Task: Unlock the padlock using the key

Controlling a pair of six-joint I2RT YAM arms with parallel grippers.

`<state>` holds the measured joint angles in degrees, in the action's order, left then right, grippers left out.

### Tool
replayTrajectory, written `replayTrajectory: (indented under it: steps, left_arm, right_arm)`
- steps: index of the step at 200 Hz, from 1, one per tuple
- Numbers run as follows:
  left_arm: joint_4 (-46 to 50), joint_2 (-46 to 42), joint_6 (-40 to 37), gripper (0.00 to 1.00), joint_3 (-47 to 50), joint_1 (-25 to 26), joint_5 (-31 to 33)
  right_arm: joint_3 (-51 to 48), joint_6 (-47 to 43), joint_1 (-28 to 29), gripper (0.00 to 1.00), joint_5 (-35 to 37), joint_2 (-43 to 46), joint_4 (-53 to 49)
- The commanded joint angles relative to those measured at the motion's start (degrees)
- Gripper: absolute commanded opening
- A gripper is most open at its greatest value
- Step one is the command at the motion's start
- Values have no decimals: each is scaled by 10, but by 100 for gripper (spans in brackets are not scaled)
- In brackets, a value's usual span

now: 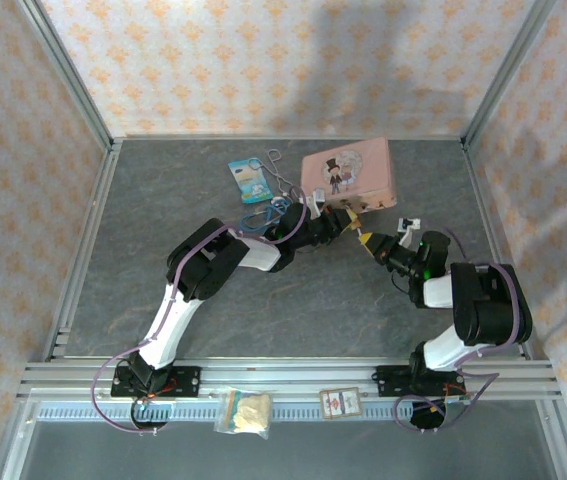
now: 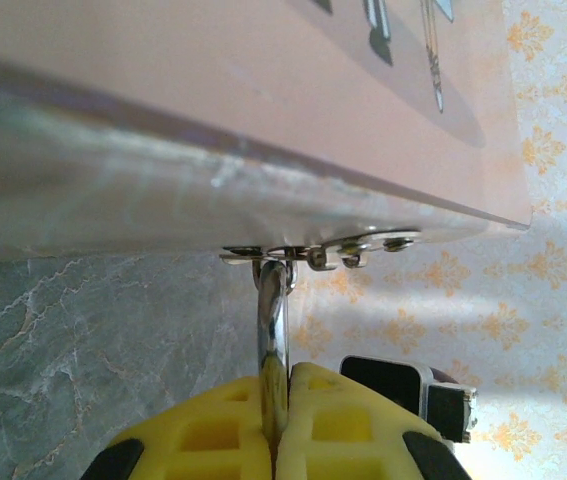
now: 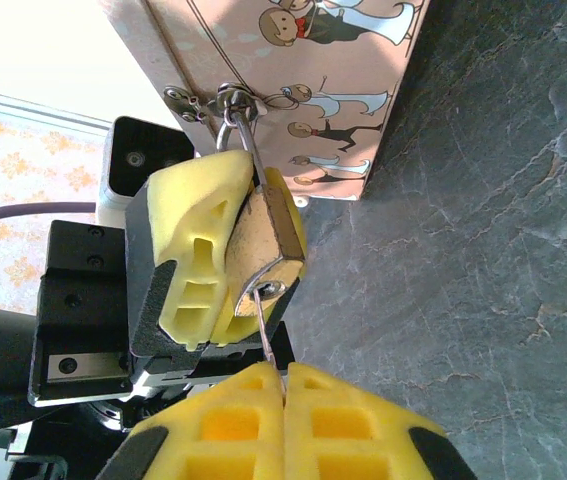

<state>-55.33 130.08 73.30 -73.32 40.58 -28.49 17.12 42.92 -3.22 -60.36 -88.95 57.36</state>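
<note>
While left claw [image 2: 285, 395] clamps padlock [image 3: 266, 232], key [image 3: 269, 338] inserted

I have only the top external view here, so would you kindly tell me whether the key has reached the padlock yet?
Observer: Yes. In the right wrist view the key runs from the shut right gripper up to the keyhole in the underside of the padlock. I cannot tell how deep it sits.
Operator: Thank you. What is steadying the padlock?
Observer: The left gripper is shut on it, clamping the brass body from both sides.
Operator: And is the lock attached to anything?
Observer: The left wrist view shows its shackle hooked through the hasp on the pink tin.
</note>
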Motion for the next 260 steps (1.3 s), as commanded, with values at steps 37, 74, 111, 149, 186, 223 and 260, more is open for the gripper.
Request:
replayTrajectory:
  steps: [37,74,111,149,186,223,260]
  left_arm:
    - [-67,-42,10,0,0,13,-14]
    - [-62,-42,6,0,-1,15,-13]
    - [-63,-40,5,0,2,15,-12]
    - [-69,-39,6,0,2,17,-15]
    - [-82,-46,8,0,10,19,-23]
    - [-121,-56,24,0,36,21,-38]
    - [-155,-54,33,0,48,27,-54]
  right_arm:
    - [20,18,-4,0,-14,-25,60]
    - [17,47,-4,0,-26,-34,106]
    - [16,56,-3,0,-40,-28,113]
    - [11,56,-2,0,-43,-24,112]
    - [24,56,-3,0,-41,-33,108]
    - [45,63,-4,0,-34,-40,96]
    - [61,94,-3,0,-35,-53,81]
